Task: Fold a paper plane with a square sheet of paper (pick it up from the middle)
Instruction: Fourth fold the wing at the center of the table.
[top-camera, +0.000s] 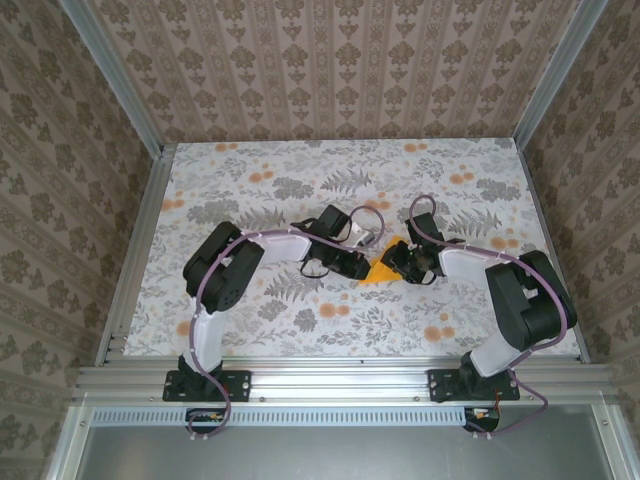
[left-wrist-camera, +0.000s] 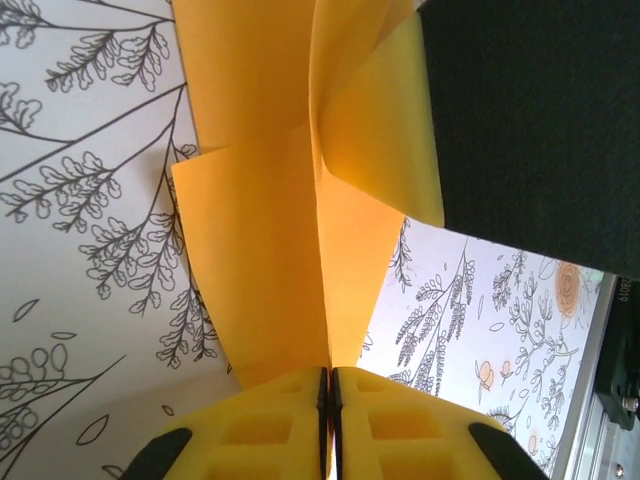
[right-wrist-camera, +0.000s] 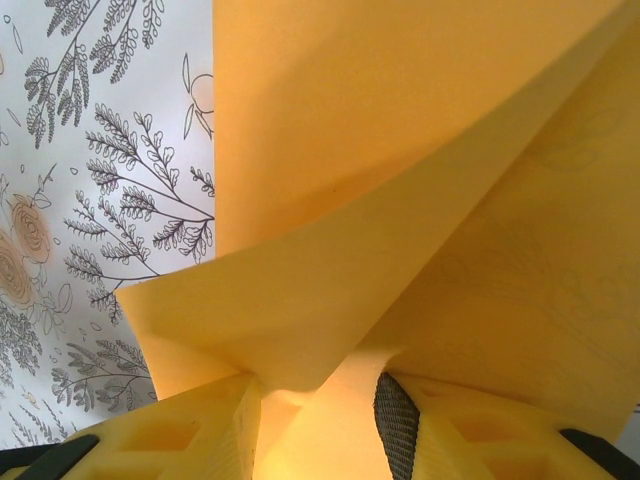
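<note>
Pinching the square sheet of paper (top-camera: 381, 272) near the middle of the worktop (top-camera: 250, 330), the left gripper (top-camera: 361, 263) has its yellow fingers (left-wrist-camera: 270, 425) pressed flat together. In the left wrist view a crease of the sheet (left-wrist-camera: 260, 250) runs straight down into the seam between them, so the paper is clamped there. From that crease, two orange-yellow panels spread upward. The right-hand panel curls over at its top edge.

The right gripper (top-camera: 399, 262) comes in from the right and meets the sheet from the opposite side, so the paper sits between the two grippers. In the right wrist view its fingers (right-wrist-camera: 190, 435) stand partly apart, with folded layers of the sheet (right-wrist-camera: 400, 150) filling the gap between them. I cannot tell whether they press on those layers or only stand around them.

From above the paper shows as a small orange wedge, its wider edge on the near side. Both arms bend inward over the flowered cloth of the worktop. Whether the sheet touches the cloth cannot be made out.
</note>
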